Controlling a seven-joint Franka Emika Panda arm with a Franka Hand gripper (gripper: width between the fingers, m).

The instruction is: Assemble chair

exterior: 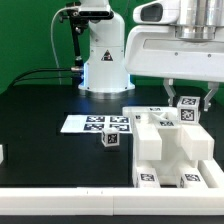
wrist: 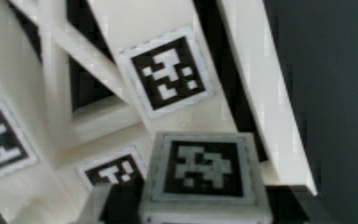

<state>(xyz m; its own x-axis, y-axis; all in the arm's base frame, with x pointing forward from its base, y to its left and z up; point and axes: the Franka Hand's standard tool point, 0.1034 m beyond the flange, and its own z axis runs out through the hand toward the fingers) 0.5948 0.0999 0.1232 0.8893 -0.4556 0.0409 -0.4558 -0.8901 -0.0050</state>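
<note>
Robotics lab, benchtop test rig. What shows it: a glossy white robot arm (exterior: 103, 55) stands at the back of a matte black desk (exterior: 40, 110), w/ a plain green backdrop (exterior: 25, 30) behind it and black cables (exterior: 50, 70) running in toward the arm's base. A flat white marker board (exterior: 95, 124) w/ two rows of b/w square codes lies on the desk. The white plastic chair parts (exterior: 170, 150) carry the same sort of codes, e.g. one tag (wrist: 167, 75) seen close up in the wrist view. A white rim (exterior: 60, 200) edges the desk's near side.
</note>
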